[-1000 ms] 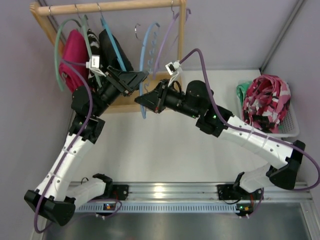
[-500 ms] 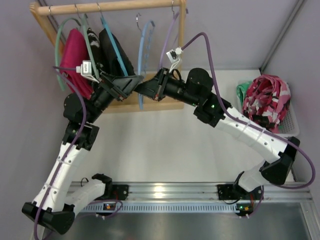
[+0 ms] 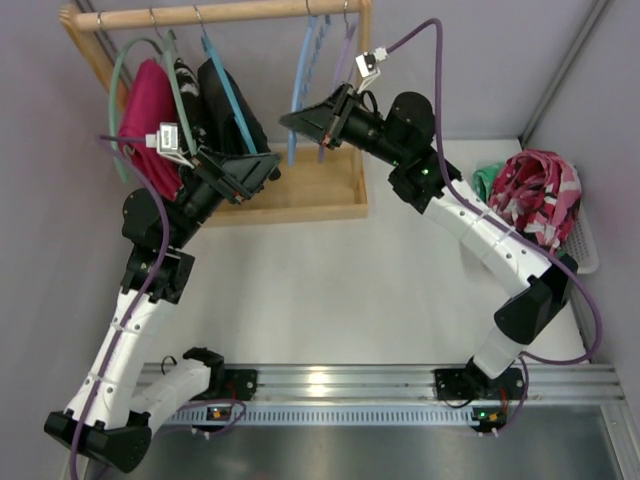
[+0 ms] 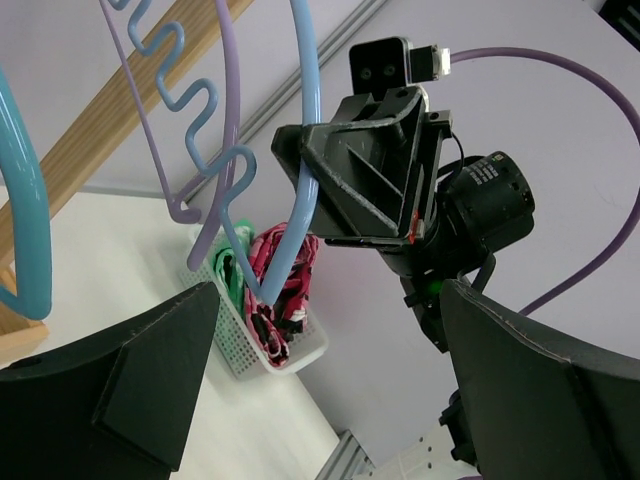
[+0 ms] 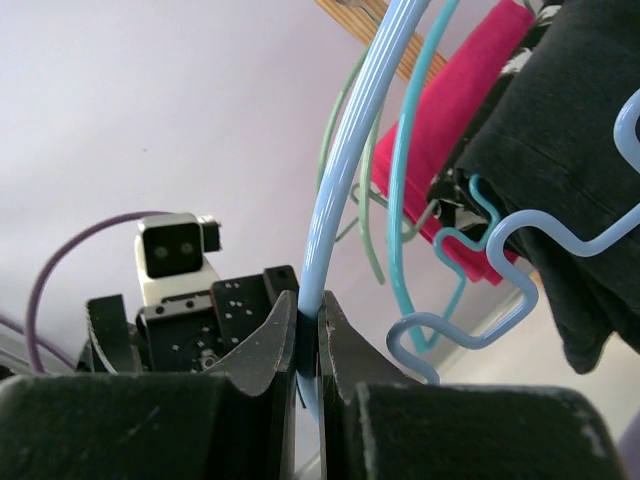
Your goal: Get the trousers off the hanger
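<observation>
The trousers [image 3: 535, 195], pink-red with white and black blotches, lie heaped in the white basket [image 3: 585, 250] at the right, also seen in the left wrist view as trousers [image 4: 285, 290]. The light-blue hanger [image 3: 300, 90] is bare, its top up by the wooden rail [image 3: 220, 13]. My right gripper [image 3: 290, 120] is shut on the hanger's arm [image 5: 345, 170], the jaws pinching it at the right gripper [image 5: 310, 345]. My left gripper [image 3: 265, 168] stands open to the hanger's left, holding nothing; between its fingers, the left gripper [image 4: 330, 400], I see my right gripper holding the light-blue hanger, the lilac hanger, floor and basket.
On the rail hang a lilac hanger [image 3: 345, 60], teal-green hangers [image 3: 120, 110], a magenta garment [image 3: 145, 110] and a black garment [image 3: 230, 100]. The rack's wooden base [image 3: 300, 195] sits under them. A green cloth [image 3: 485, 180] lies in the basket beside the trousers.
My right gripper has carried the light-blue hanger up and back to the rail. My left gripper has opened wide and drawn away to the left.
</observation>
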You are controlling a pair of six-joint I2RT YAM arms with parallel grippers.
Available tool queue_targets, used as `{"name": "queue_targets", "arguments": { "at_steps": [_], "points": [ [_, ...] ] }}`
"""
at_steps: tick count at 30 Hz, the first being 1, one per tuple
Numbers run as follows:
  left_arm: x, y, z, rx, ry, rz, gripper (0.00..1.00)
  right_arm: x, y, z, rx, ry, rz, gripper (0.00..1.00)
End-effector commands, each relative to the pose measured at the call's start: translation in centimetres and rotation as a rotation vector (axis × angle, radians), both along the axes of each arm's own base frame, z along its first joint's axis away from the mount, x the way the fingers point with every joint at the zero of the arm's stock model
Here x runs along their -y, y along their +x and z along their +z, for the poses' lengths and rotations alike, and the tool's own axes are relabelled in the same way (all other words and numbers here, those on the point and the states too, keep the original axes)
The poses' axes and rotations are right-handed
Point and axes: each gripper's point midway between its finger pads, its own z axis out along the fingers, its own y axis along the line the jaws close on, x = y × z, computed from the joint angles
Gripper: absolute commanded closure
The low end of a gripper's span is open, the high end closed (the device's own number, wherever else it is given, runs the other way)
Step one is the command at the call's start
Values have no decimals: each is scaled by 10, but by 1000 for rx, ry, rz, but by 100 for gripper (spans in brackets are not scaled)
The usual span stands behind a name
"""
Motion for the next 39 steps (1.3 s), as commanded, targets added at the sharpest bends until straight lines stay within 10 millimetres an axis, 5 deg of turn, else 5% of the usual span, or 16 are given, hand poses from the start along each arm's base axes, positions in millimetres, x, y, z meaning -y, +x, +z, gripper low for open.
{"name": "queue_targets", "arguments": {
  "at_steps": [1,7,14,22,34,39],
  "points": [
    [-3,-1,8,30,-8,11,2,19,-8,64,128,141,-2,100],
    [-5,-2,8,34,-5,15,2,25,12,50,11,137,-63,100],
    [-6,2,6,18,-14,23,2,36,11,46,-35,135,-87,100],
    [-7,4,8,17,-16,25,2,43,20,9,-107,86,-104,100],
    [-8,7,5,4,-20,32,2,67,25,21,-75,111,-158,100],
    [-8,8,5,6,-18,34,2,67,26,6,-106,81,-162,100]
  ]
}}
